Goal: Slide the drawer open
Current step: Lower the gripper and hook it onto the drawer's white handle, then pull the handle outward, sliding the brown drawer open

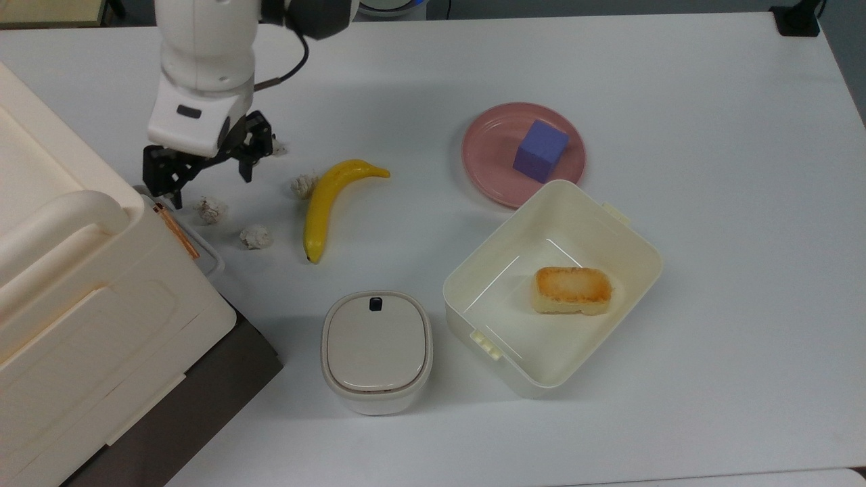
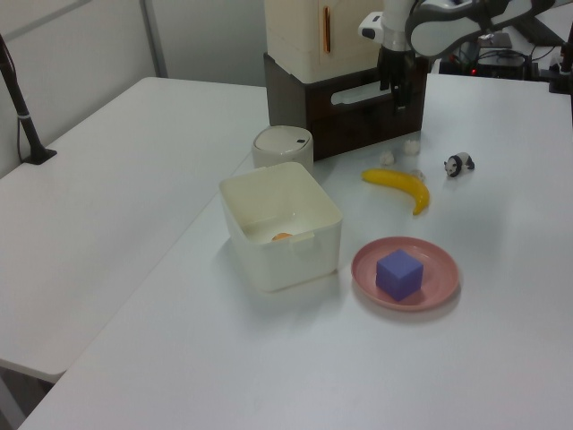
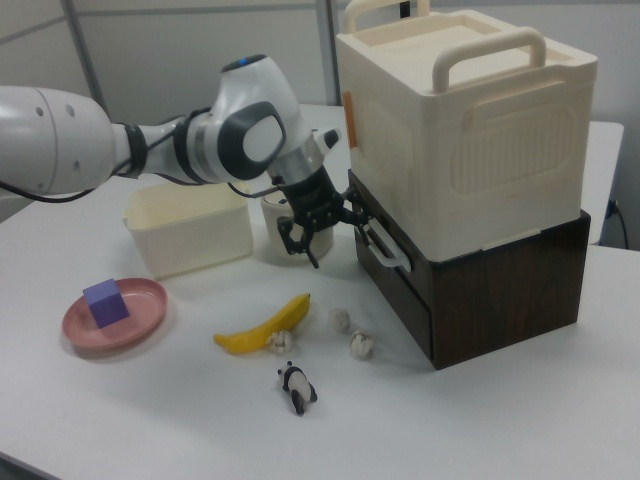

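The drawer is the dark brown lower unit under a large cream box, and it is closed. Its white loop handle sticks out from the front panel. From above, the handle runs along the cabinet's edge. My gripper is open, with its fingers spread wide and nothing between them. It hangs just in front of the handle's end nearer the top view's top, one fingertip close to it. I also see the gripper level with the drawer front, and the same gripper at the panel's right end.
Near the drawer lie three crumpled white balls, a banana and a toy panda. A small white lidded bin, a cream tub holding bread, and a pink plate with a purple cube stand further off.
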Controlling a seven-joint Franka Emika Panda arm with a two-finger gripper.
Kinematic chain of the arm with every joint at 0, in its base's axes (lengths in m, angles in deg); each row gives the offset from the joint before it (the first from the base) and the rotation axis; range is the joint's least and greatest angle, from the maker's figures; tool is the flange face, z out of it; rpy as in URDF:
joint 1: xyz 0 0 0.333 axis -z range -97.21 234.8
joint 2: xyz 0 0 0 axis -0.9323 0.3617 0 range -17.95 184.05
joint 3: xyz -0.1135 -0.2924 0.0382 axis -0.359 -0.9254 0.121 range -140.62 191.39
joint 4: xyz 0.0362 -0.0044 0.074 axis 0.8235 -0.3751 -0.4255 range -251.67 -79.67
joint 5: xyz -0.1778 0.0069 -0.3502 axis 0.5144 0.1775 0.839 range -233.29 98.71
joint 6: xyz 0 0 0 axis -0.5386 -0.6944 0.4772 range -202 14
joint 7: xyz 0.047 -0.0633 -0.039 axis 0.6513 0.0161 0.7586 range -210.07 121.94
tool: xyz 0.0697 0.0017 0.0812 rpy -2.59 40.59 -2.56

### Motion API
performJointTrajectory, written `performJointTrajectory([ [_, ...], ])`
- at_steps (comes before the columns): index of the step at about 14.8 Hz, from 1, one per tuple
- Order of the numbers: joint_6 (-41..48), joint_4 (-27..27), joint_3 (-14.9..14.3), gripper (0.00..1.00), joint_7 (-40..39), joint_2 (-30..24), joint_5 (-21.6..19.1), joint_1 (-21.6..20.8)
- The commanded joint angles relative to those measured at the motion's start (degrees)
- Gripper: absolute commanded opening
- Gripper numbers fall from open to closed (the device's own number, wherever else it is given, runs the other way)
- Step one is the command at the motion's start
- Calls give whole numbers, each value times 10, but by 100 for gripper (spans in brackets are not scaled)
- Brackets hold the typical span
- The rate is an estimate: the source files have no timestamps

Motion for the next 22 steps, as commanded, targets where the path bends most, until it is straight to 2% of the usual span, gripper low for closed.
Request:
performJointTrajectory([
  [1, -29, 8, -3, 100, -20, -1, 3, 15],
  [6, -79, 10, -3, 100, -19, 23, 8, 25],
  [14, -75, 4, 2, 100, -20, 26, 8, 8],
  [17, -68, -7, 2, 99, -15, 19, 6, -11],
  [22, 12, -10, 3, 99, -22, 2, 0, -34],
])
